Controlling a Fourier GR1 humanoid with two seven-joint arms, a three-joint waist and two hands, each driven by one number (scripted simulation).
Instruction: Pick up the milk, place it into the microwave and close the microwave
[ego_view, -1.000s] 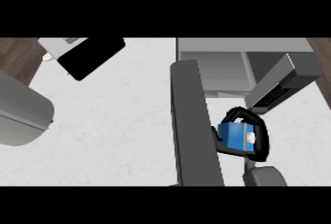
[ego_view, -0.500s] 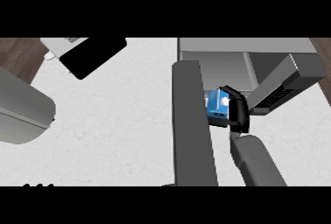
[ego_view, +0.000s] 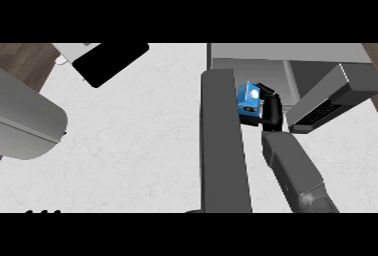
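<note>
A blue milk carton (ego_view: 248, 102) is held by my right hand (ego_view: 272, 111), whose black fingers curl round its right side. The carton sits just right of the open microwave door (ego_view: 220, 145), a long dark grey slab seen edge-on. The microwave (ego_view: 295, 65) stands at the upper right with its grey cavity open toward me; the carton is at the mouth of the cavity. My right forearm (ego_view: 295, 170) rises from the lower edge. Fingertips of my left hand (ego_view: 40, 212) barely show at the lower left edge.
A large grey rounded object (ego_view: 26, 120) lies at the left edge. A black flat item (ego_view: 107, 62) rests at the back left on the white counter (ego_view: 133, 150). The microwave's control panel (ego_view: 325, 107) juts out right of my hand.
My right hand has carried the milk carton up and away from me, from beside the door's middle toward the microwave's opening. The forearm has stretched further into view.
</note>
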